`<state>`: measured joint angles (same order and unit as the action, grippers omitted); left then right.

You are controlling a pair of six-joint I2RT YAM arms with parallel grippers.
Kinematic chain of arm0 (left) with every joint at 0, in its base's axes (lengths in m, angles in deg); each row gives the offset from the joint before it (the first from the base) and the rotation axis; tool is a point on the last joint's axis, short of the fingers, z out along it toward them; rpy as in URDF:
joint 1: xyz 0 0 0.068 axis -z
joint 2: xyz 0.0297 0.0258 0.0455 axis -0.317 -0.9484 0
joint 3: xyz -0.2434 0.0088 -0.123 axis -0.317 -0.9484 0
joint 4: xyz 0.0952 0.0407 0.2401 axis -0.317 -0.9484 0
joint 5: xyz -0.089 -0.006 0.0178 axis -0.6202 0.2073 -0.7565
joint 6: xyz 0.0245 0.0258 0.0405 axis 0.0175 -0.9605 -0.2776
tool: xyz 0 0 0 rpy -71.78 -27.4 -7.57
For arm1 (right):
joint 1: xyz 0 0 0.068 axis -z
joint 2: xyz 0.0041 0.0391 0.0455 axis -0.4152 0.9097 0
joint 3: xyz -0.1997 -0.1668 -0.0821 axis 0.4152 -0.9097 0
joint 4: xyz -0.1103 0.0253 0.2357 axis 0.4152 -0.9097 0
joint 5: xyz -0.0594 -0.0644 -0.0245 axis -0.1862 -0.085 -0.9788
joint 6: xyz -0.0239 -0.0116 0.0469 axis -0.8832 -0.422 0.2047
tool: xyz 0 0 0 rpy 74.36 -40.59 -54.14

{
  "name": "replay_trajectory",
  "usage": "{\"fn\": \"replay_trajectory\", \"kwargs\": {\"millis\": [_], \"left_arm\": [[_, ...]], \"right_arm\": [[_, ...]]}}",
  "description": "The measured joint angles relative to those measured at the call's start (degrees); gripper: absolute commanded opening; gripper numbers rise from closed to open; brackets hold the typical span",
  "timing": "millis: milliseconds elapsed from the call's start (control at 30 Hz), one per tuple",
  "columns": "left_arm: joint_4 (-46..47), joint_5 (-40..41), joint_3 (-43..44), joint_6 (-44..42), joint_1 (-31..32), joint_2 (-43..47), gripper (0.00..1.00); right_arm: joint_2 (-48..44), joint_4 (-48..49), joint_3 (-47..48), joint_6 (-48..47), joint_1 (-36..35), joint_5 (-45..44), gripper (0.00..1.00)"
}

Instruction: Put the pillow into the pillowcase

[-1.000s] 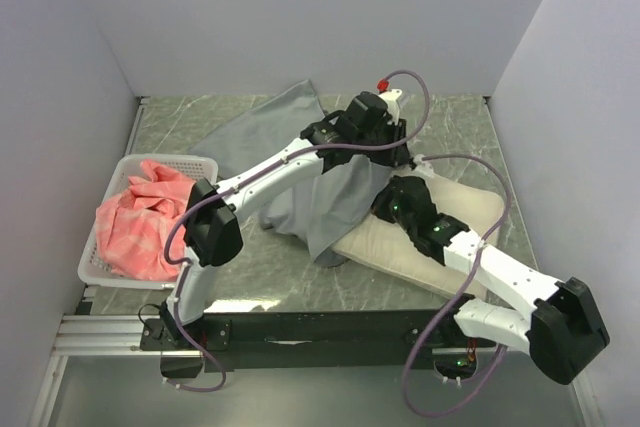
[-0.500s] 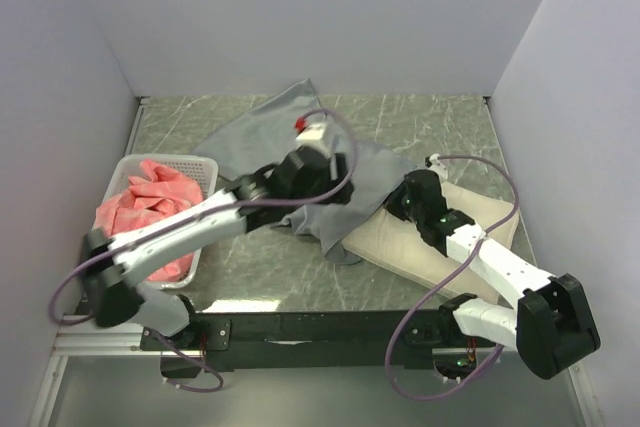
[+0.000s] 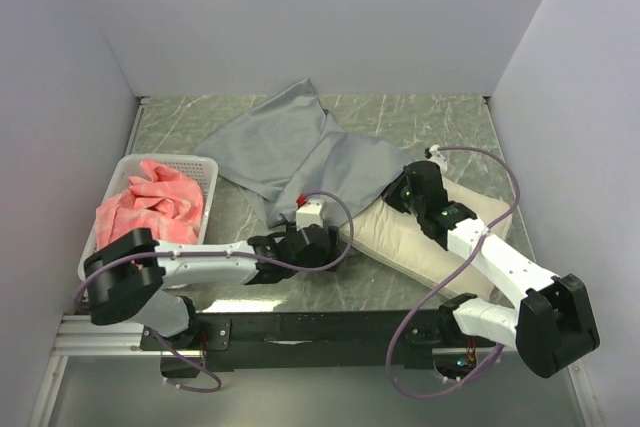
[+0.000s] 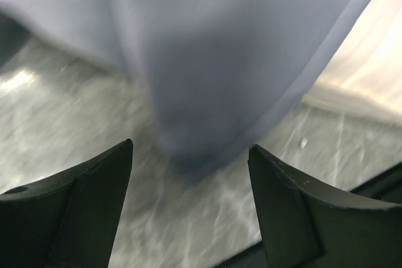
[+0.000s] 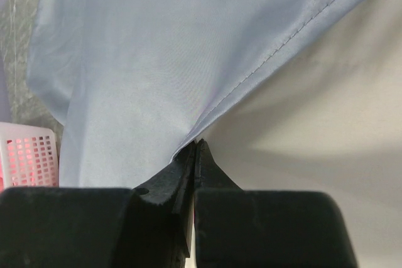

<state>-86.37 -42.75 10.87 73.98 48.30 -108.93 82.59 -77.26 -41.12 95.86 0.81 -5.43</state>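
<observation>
Currently left gripper (image 4: 190, 149) spread wide (pillowcase (image 4: 220, 61) ahead), right gripper (image 5: 195, 145) clamping its hem, atop pillow (image 5: 314, 111)

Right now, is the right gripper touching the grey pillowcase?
Touching. The right wrist view shows the right gripper with its jaws shut on the stitched edge of the pillowcase; the grey cloth gathers into a fold right at their tips.

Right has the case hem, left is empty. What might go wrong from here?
1. The right gripper pinches the pillowcase hem only at its fingertips, so a firm pull may slip it free.
2. The left gripper is open and holds nothing, so the mouth is not spread. The pillow may bunch the cloth rather than enter.
</observation>
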Motion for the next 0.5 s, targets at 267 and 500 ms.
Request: {"fn": "replay_trajectory", "kwargs": {"millis": [267, 500], "left_arm": [[10.16, 2.73, 3.91, -1.01, 0.17, -7.41, 0.03], [10.14, -8.09, 5.68, -7.67, 1.57, -3.17, 0.01]], "right_arm": [[0.02, -0.66, 0.57, 0.2, 0.0, -0.52, 0.0], [2.78, -3.56, 5.29, -0.98, -0.02, -6.58, 0.0]]}}
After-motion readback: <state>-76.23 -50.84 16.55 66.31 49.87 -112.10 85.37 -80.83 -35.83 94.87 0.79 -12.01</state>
